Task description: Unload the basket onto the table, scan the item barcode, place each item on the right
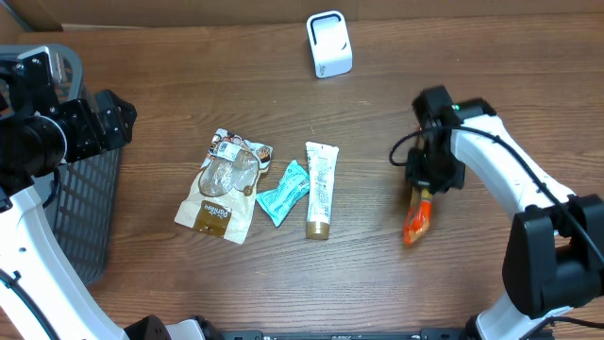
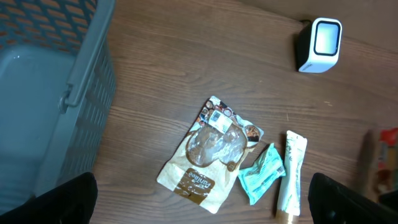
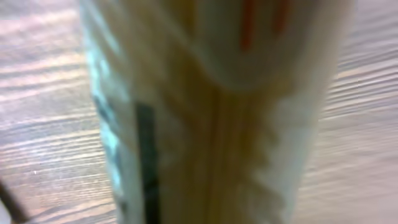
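Orange packet (image 1: 416, 227) was well apart from the scanner (image 1: 328, 44), under our right gripper (image 1: 427, 187). Its jaws gripped the packet. Pinched by one end, the packet might slip. Our left gripper (image 1: 109, 121) gaped wide, empty.

Your wooden surface (image 1: 189, 104) carries a white scanner (image 1: 328, 43) at the far side. At the middle, close together, lie a brown pouch (image 1: 224, 185), a teal packet (image 1: 283, 192) and a white tube (image 1: 320, 188) — an orange packet (image 1: 418, 223) is well to their right. A grey basket (image 1: 85, 217) stands at the left edge.
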### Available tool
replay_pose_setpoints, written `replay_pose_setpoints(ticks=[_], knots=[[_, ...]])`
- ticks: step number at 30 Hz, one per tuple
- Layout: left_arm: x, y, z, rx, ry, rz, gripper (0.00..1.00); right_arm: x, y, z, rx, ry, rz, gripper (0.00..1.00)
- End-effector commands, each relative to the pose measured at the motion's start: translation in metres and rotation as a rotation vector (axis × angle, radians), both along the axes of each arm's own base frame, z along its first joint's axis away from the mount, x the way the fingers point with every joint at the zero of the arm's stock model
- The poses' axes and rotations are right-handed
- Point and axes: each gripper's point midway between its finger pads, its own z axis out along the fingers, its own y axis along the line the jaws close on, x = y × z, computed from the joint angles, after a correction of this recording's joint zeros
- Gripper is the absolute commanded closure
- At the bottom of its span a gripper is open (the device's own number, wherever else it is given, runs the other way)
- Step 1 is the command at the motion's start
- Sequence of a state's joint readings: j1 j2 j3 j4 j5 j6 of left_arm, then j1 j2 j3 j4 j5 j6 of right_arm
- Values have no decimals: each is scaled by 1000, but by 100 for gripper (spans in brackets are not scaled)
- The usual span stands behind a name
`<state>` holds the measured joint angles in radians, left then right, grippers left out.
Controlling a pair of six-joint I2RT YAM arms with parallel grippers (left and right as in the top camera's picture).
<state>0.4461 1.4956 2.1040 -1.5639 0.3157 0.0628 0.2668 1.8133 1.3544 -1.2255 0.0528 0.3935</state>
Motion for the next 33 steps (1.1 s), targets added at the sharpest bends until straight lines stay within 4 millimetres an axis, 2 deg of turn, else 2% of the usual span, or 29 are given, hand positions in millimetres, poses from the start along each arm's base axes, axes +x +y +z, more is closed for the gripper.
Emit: replay_pose_setpoints(ticks=[1, 3, 5, 8, 11, 13, 14, 17, 18, 19, 20, 22, 26, 30, 33], knots=[[0, -1, 1, 3, -7, -21, 1, 23, -18, 43, -364, -212, -19, 96], [1, -1, 1, 2, -6, -21, 0, 21, -16, 48, -487, -251, 30, 96], [1, -1, 0, 2, -6, -21, 0, 20, -5, 42, -535, -249, 93, 96], [1, -1, 0, 2, -5, -21, 0, 17, 8, 18, -585, -195, 169, 96], [1, -1, 0, 2, -5, -21, 1, 16, 7, -7, -660, -137, 219, 96], [1, -1, 0, 2, -5, -21, 0, 14, 11, -23, -653, -106, 227, 96], [1, -1, 0, 2, -5, -21, 0, 11, 22, -37, -594, -84, 218, 95], [1, -1, 0, 2, -5, -21, 0, 8, 47, -46, -464, -69, 207, 71], [1, -1, 0, 2, -5, -21, 1, 5, 57, -48, -418, -51, 221, 55], [1, -1, 0, 2, -5, -22, 0, 3, 64, -48, -382, -39, 233, 44], [1, -1, 0, 2, -5, -21, 0, 3, 73, -48, -345, -33, 243, 40], [1, -1, 0, 2, -5, -21, 0, 1, 93, -48, -254, -16, 274, 37], [1, -1, 0, 2, -5, -21, 0, 1, 120, -41, -117, 5, 311, 33], [1, -1, 0, 2, -5, -21, 0, 6, 130, -23, -56, -5, 325, 33], [1, -1, 0, 2, -5, -21, 1, 12, 136, 3, 47, -21, 370, 30]])
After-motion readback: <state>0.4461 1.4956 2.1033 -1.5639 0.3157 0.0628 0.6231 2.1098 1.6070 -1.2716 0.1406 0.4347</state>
